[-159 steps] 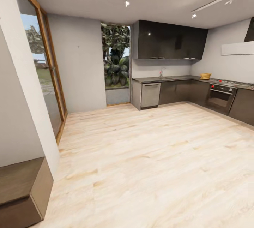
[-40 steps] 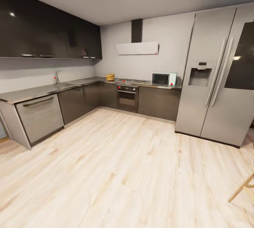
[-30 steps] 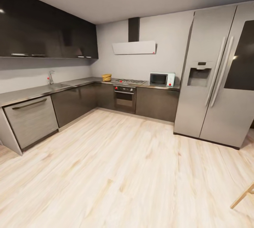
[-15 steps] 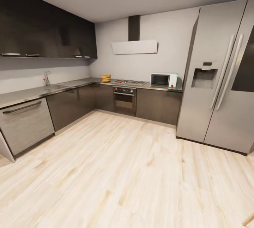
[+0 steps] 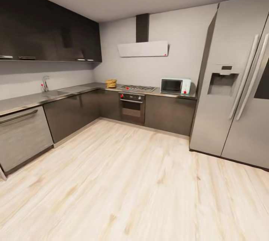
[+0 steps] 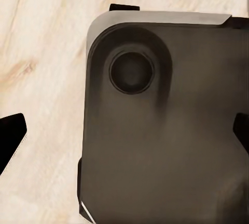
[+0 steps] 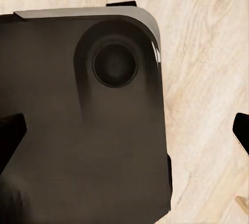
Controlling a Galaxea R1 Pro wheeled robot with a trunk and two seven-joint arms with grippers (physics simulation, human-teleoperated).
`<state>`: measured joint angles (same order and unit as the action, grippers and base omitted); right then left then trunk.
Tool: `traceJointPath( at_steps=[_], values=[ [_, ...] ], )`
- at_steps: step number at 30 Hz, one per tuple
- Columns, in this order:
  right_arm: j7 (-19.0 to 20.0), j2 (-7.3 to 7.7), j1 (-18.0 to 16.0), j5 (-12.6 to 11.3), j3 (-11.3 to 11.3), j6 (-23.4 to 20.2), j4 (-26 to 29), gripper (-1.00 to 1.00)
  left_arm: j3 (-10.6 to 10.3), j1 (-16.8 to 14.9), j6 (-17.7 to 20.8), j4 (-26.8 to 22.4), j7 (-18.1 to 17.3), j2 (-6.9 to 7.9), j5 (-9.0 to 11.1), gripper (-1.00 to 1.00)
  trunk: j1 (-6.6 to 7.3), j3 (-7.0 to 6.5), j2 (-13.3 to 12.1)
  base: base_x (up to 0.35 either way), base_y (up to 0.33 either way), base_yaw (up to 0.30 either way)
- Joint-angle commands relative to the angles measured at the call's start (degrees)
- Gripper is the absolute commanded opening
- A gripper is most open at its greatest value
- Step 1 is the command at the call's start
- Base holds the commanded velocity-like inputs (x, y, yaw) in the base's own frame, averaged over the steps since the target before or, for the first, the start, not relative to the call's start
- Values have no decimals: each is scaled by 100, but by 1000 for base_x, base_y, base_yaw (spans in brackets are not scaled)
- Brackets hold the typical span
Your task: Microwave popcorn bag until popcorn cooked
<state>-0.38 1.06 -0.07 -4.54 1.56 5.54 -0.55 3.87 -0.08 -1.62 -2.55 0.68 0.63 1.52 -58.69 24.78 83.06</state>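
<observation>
Pale wood floor (image 5: 123,181) fronts the grey countertop (image 5: 74,90) bearing the microwave (image 5: 175,85); both arms' fingers spread apart.

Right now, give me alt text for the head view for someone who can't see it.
An L-shaped kitchen across a light wood floor: a mint-blue microwave on the grey countertop beside a steel fridge, and a tan popcorn bag left of the gas hob.

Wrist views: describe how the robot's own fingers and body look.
In each wrist view, black finger tips poke in at both edges, flat and pointed. Below them sits the robot's dark grey-brown base, rounded at the corner, with a circular recess, over the wood floor.
</observation>
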Motion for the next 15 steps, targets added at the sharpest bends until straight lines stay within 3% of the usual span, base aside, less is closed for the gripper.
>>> traceJointPath(
  at_steps=[1, 15],
  values=[
    [3, 0, -2, -47, 11, 28, -6, 100, 35, -1, -14, 0, 2, -1, 15, 100, -4, 4, 2, 332, 0, 0],
    [3, 8, -2, -47, 11, 35, -6, 100, 35, -1, -14, 0, 2, -6, 15, 100, -4, 4, 2, 332, 0, 0]
  ],
)
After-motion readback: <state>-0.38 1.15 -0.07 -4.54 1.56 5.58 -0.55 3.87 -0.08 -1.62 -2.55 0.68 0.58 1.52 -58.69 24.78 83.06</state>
